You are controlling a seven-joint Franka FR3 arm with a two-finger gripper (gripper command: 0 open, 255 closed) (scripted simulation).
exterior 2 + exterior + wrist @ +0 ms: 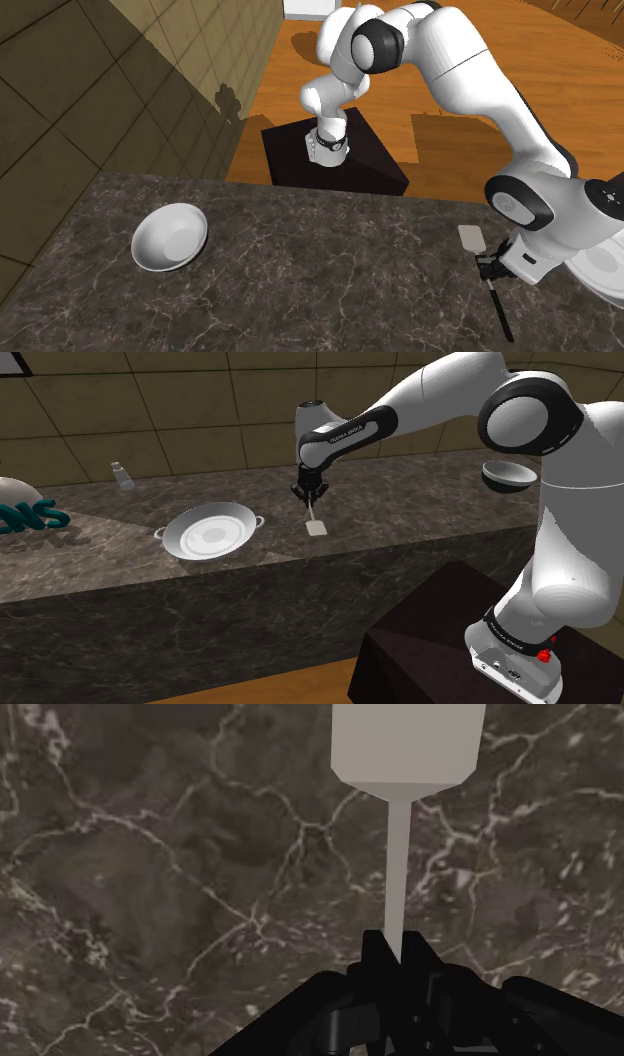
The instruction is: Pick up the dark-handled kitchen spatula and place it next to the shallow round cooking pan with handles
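My black gripper (pixel 308 489) is shut on the spatula's thin pale shaft (pixel 398 864), and the fingers (pixel 378 954) clasp it from both sides. The spatula's flat pale blade (pixel 316 528) hangs below the gripper over the dark marble counter (pixel 420 517). Its dark handle (pixel 501 306) sticks out behind the gripper (pixel 490 265). I cannot tell whether the blade (pixel 408 744) touches the counter. The shallow round white pan with two small handles (pixel 210 531) sits on the counter, toward the shoulder view's left of the blade, about one pan's width away.
A white bowl (pixel 508 474) rests on the counter at the shoulder view's right, behind the arm; it is the bowl (pixel 170 237) seen in the second exterior view. A small shaker (pixel 122 477) stands by the tiled wall. A white object with teal letters (pixel 25 517) lies far left.
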